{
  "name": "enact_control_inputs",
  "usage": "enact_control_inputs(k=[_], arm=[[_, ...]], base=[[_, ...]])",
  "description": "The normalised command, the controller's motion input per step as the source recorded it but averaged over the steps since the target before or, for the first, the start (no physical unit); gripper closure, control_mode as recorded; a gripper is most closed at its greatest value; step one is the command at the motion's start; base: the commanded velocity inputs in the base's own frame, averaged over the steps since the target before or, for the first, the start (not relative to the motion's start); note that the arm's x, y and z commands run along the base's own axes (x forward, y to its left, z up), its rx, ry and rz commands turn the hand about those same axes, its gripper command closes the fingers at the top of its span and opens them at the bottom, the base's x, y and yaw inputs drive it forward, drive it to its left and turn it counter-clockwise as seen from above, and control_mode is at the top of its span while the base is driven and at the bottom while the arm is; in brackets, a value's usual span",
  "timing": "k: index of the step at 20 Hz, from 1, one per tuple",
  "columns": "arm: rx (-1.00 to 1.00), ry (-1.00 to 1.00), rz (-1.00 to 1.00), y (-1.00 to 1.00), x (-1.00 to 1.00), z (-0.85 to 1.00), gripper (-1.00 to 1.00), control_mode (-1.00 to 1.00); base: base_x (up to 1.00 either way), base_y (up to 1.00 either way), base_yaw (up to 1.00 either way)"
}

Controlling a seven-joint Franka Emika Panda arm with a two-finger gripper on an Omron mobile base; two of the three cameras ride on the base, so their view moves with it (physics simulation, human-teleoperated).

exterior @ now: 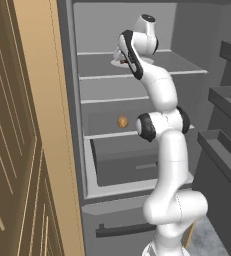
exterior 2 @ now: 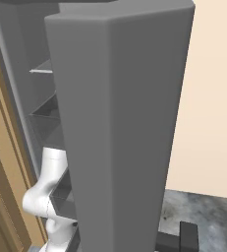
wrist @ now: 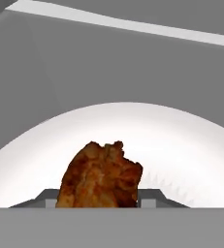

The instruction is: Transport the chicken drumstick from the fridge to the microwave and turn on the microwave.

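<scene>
The fridge (exterior: 187, 30) stands open, and my arm reaches onto its upper shelf (exterior: 187, 64). In the hand view, the reddish-brown chicken drumstick (wrist: 101, 174) lies on a white plate (wrist: 181, 145). My gripper (wrist: 99, 199) is down around the drumstick, with one dark fingertip pressed against each side of it. From the left base camera, the hand (exterior: 121, 56) hangs over the plate's edge (exterior: 148, 60) and partly hides the drumstick. The microwave is out of view.
A small round tan ball (exterior: 122, 121) sits on a lower shelf. Below it are a dark drawer (exterior: 127, 167) and a black bar handle (exterior: 122, 230). The open fridge door (exterior 2: 120, 123) with its bins (exterior: 229, 100) stands close on the right, and a wooden panel (exterior: 17, 150) on the left.
</scene>
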Motion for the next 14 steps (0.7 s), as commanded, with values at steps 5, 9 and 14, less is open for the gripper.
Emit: enact_control_inputs(k=[5,9,14], arm=[[-0.09,-0.10,0.00,-0.14,0.00,-0.67,1.00,-1.00],[-0.12,-0.11,0.00,-0.22,0.00,-0.60,1.00,-1.00],[-0.04,-0.15,0.00,-0.09,0.00,-0.36,1.00,-1.00]], base=[[0.00,0.00,0.00],[0.00,0.00,0.00],[0.00,0.00,0.00]])
